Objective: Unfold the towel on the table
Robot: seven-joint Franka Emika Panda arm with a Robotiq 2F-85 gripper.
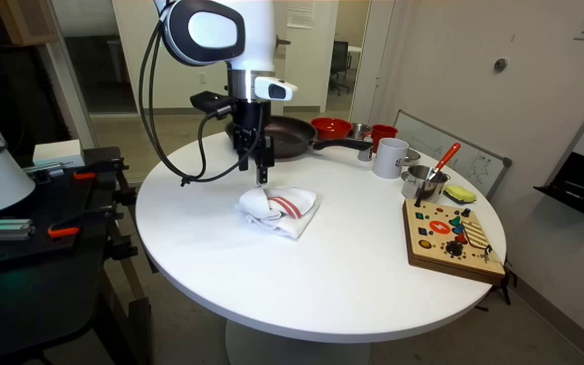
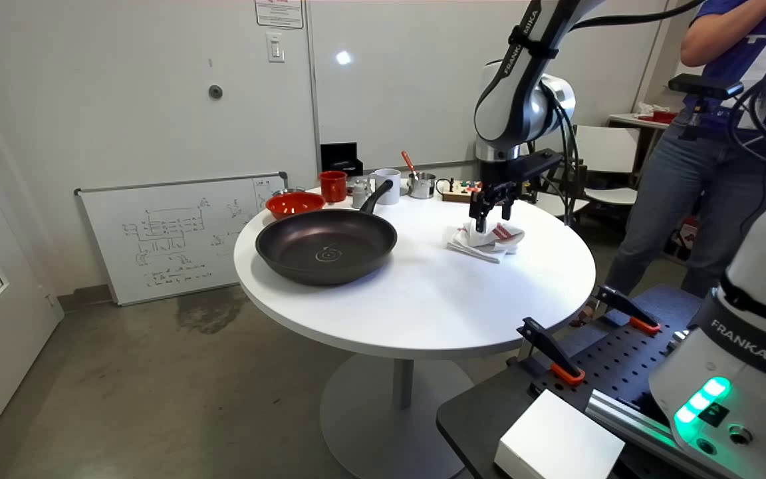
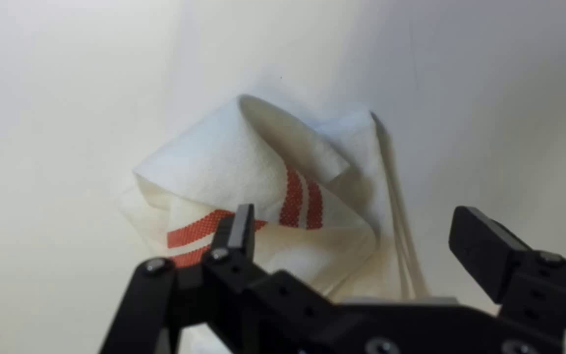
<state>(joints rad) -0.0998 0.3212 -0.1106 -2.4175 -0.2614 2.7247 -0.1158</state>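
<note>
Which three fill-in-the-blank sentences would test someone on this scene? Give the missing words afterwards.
The white cloth towel has stripes coloured ____.
The round black frying pan rests on a smooth round table whose top is coloured ____.
The black mechanical hand is ____, not shut.
Missing words: red; white; open.

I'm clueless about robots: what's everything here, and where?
table: 1, white, centre
towel: 1, white with red stripes, on table
frying pan: 1, dark, on table
bowl: 1, red, near frying pan
cup: 1, red, near bowl
mug: 1, white, near cup
pot: 1, silver, near mug
utensil: 1, red-handled, in pot
other metalware: count unclear, silver, near cup
sponge: 1, yellow, beside pot
wooden board: 1, tan, table edge
leaning whiteboard: 1, white, against wall
bench: 1, black, beside table
box: 1, white, on bench
person: 1, blue top, beyond bench
arm: 1, mostly white, over table
tool: 1, black, open, over towel
</note>
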